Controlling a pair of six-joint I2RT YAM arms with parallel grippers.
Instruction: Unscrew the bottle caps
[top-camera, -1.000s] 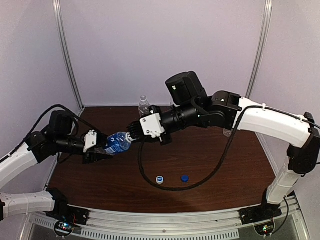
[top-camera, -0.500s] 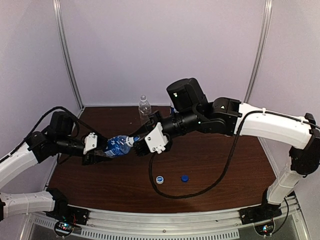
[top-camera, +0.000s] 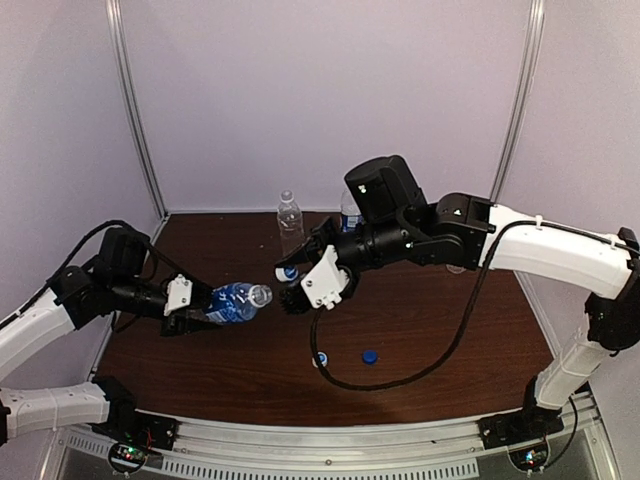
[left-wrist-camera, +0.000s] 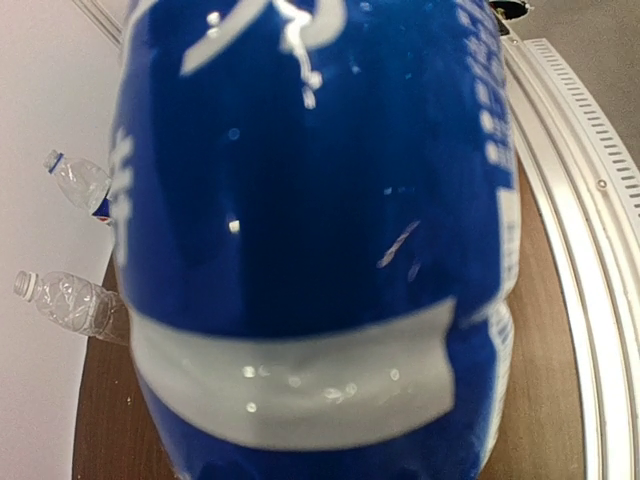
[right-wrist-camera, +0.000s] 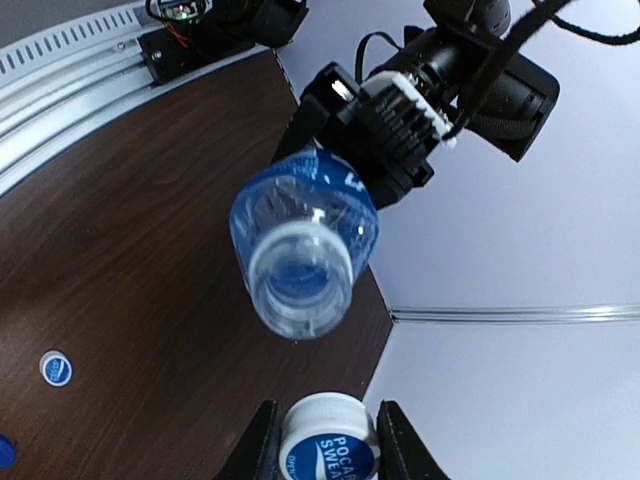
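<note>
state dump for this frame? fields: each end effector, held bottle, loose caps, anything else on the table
left end effector: shut on blue-label bottle, held off the table, roughly level
bottle neck: open, no cap on it
right end effector: shut on white cap with blue print, clear of the neck
loose on table: white-and-blue cap, dark blue cap
rear bottle: upright near the back wall

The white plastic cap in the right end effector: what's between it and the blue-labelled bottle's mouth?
Nothing; the right wrist view shows a bare gap from the white plastic cap to the clear blue-labelled plastic bottle.
</note>
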